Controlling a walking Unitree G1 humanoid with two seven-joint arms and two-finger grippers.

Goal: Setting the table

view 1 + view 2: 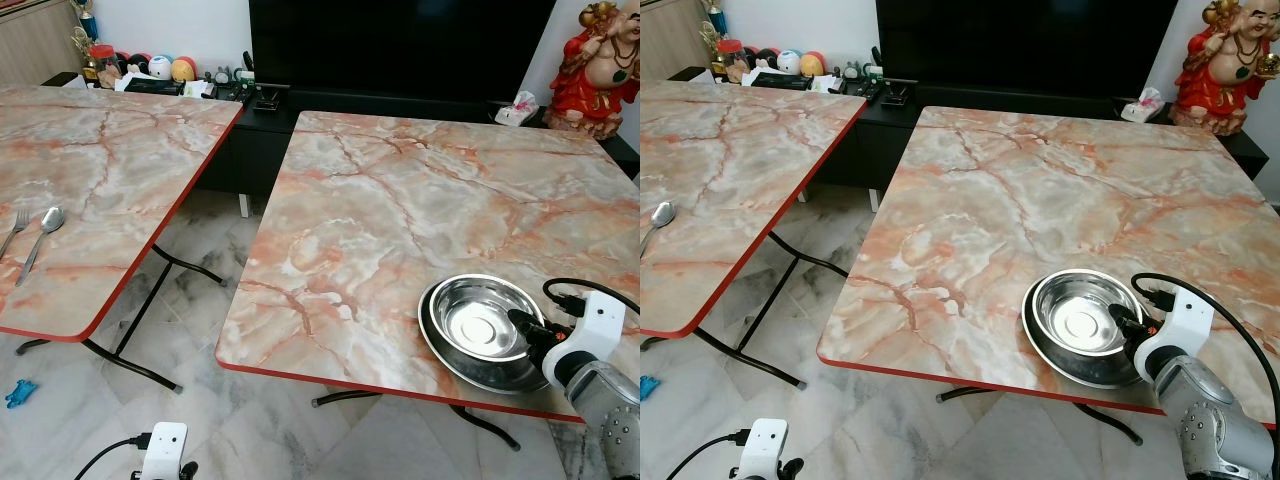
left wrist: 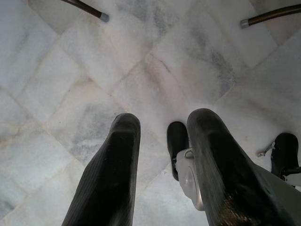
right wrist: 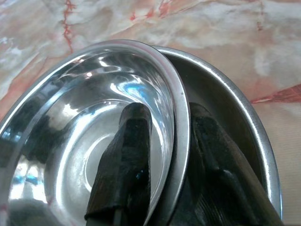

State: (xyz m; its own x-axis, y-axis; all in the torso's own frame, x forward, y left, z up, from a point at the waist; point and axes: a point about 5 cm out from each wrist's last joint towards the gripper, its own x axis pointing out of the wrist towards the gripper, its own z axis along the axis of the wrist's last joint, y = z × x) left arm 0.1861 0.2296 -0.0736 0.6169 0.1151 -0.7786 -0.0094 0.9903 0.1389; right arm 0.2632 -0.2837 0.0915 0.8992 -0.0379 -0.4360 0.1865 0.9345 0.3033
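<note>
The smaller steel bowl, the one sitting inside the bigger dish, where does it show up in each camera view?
Left eye view: smaller steel bowl near the right table's front edge, inside the bigger dish.
Right eye view: same spot, nearer centre.
Left wrist view: not in it; marble floor.
Right wrist view: close up, right gripper straddling its rim.
Shared landmark: the bigger dish.
</note>
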